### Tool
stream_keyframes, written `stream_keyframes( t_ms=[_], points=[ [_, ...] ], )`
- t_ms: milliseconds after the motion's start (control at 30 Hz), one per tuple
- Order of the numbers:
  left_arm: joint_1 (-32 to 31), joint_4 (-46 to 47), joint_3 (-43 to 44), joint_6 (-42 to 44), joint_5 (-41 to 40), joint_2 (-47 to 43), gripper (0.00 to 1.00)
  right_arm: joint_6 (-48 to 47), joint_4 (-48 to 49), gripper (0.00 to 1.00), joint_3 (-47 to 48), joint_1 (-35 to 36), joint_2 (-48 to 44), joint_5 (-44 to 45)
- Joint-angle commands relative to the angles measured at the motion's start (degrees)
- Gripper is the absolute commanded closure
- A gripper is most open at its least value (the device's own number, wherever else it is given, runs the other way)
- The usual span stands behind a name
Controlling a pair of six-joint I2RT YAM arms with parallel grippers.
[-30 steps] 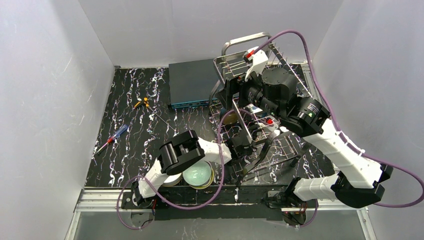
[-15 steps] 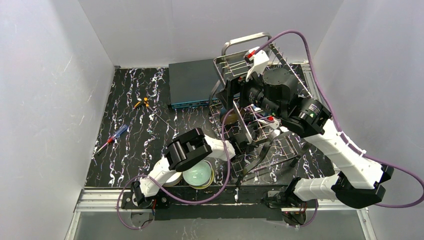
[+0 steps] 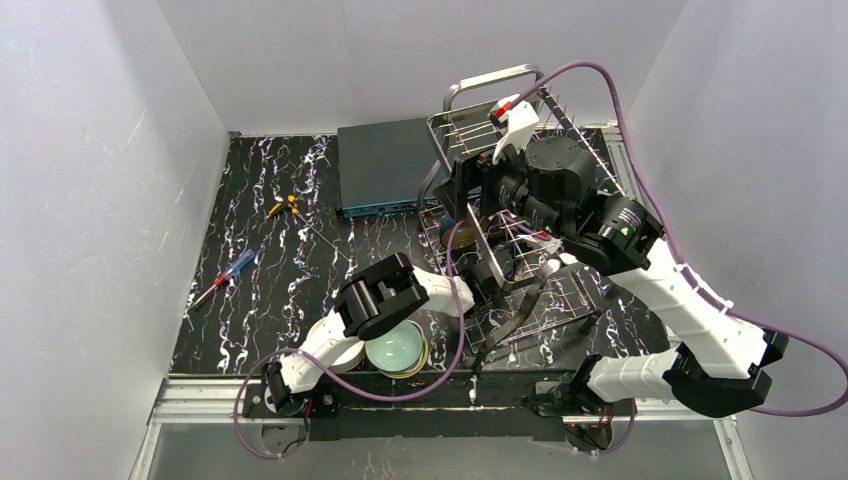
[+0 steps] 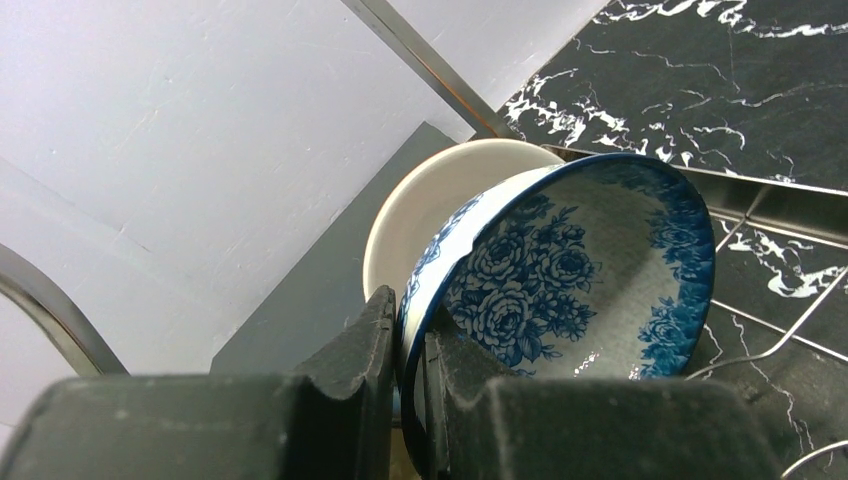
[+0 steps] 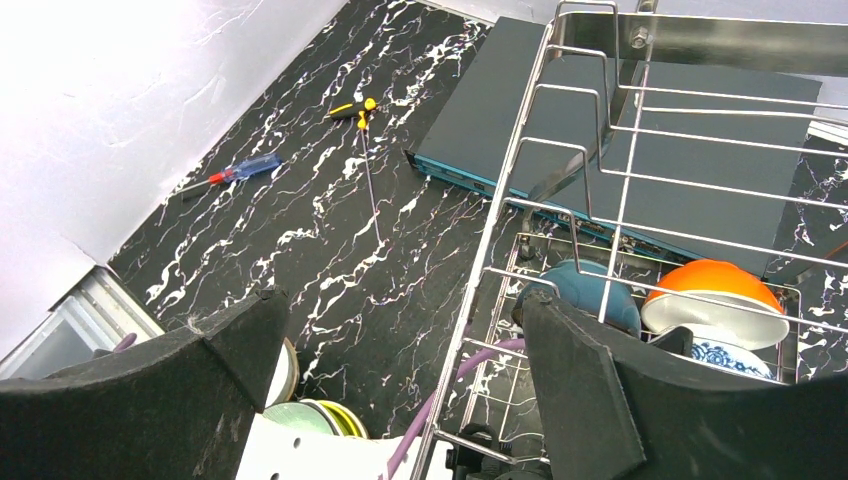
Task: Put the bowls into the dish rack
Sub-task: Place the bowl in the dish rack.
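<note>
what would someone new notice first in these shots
The blue-patterned bowl fills the left wrist view, its rim pinched by the left gripper, with a cream bowl right behind it. From above, the shiny dish rack stands just right of centre, and the right gripper hangs open over it. An orange bowl sits inside the rack.

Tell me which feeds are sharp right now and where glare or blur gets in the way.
Left wrist: the blue-patterned bowl is crisp; the left fingers pinching its rim are dark and soft. Right wrist: the wall at upper left is blown out white, the dish rack wires sharp, the right fingers blurred. Top external: even light, no blur, but the right arm hides the rack's middle.
</note>
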Motion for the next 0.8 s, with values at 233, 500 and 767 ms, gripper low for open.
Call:
stream_keyframes(
  t_ms=[233,500,767],
  points=[
    [-0.17,2.3,-1.81,0.53,-0.32,-1.59,0.99,-0.42,1.29,0.05,-0.71,0.12,-1.27,0.32],
    [-1.42,1.77,-1.91,-0.89,-0.19,-2.13,0.47,-0.28,1.33,0.05,-0.81,0.14,-1.35,0.13],
    [-1.7,2.32,-2.94,-0.62,0.16,-4.6,0.2,-0.09,1.63,0.05,-1.17,0.15,-1.76,0.08]
  ],
)
